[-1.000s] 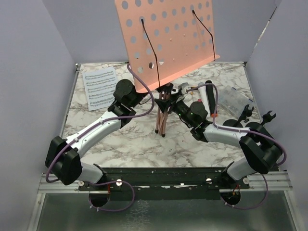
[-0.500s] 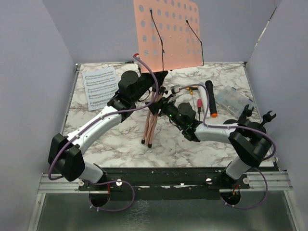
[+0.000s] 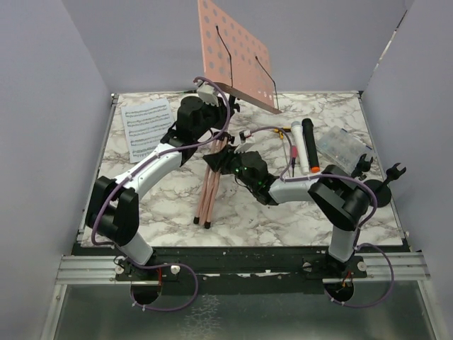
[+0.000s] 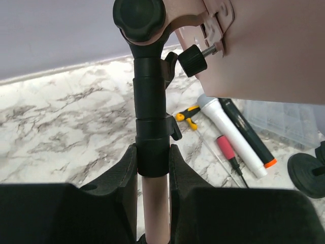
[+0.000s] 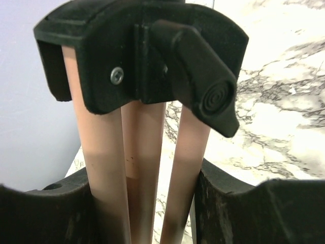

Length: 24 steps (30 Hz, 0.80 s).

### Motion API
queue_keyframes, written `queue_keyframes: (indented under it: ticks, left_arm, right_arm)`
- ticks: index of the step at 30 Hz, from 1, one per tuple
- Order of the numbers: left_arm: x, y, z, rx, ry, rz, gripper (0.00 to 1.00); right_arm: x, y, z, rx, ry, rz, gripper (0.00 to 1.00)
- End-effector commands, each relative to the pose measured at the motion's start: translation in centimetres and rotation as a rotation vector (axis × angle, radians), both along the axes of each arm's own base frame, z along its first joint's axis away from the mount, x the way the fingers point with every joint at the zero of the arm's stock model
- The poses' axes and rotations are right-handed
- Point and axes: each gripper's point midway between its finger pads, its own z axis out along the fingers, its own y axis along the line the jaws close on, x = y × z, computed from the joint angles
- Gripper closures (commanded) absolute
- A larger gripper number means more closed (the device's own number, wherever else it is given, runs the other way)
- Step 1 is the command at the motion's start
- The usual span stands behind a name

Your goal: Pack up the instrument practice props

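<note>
Nearest the arm bases, the folded legs (image 5: 137, 152) of the pink tripod music rest (image 3: 211, 180) are pointing down toward the marble-patterned table (image 3: 283, 219); whether their tips are touching it cannot be told. The right gripper (image 3: 228, 161) is clamping the three bunched legs just below the black hub (image 5: 137, 56), one finger pressing on each side of the bundle. Above it, the left gripper (image 4: 152, 162) is clenching the black collar (image 4: 152, 147) on the upright pole, under the round adjusting knob (image 4: 139, 18). The whole rest is leaning, its top tilting toward the far side. The perforated board (image 3: 237, 57) is standing highest, angled and turned partly edge-on to the top camera. To the right of the rest, the white microphone (image 3: 299, 145) and the black microphone (image 3: 309, 145) are lying side by side and touching, with the red-handled screwdriver (image 4: 226, 148) just beside the white one. The clear plastic compartment box (image 3: 343, 147) is lying farther right, and the two black round-based holders (image 3: 384, 190) are standing near the right edge. The white sheet-music page (image 3: 146, 129) is lying flat at the far left.
</note>
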Motion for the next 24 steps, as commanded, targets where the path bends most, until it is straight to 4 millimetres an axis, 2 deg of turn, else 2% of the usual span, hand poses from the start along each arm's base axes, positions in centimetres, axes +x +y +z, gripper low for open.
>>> queue_keyframes:
  ticks: [1,8,14,19,24]
  left_arm:
    - [0.4,0.8,-2.3,0.078,0.002,-0.039,1.0]
    - [0.3,0.3,-8.1,0.136,0.121,-0.095,1.0]
    - [0.2,-0.9,-12.4,0.153,0.237,-0.163,1.0]
    - [0.0,-0.7,-15.0,0.188,0.291,-0.163,1.0]
    - [0.3,-0.2,-17.7,0.247,0.342,-0.156,1.0]
  right_arm:
    - [2.3,0.8,2.6,0.043,-0.079,-0.072,0.99]
    - [2.7,1.6,-1.3,0.041,0.034,-0.125,0.99]
    - [2.4,0.8,-4.7,0.017,0.123,-0.166,0.99]
    - [2.1,0.7,-6.5,-0.003,0.164,-0.164,0.99]
    - [1.5,1.8,-8.0,0.01,0.207,-0.111,0.98]
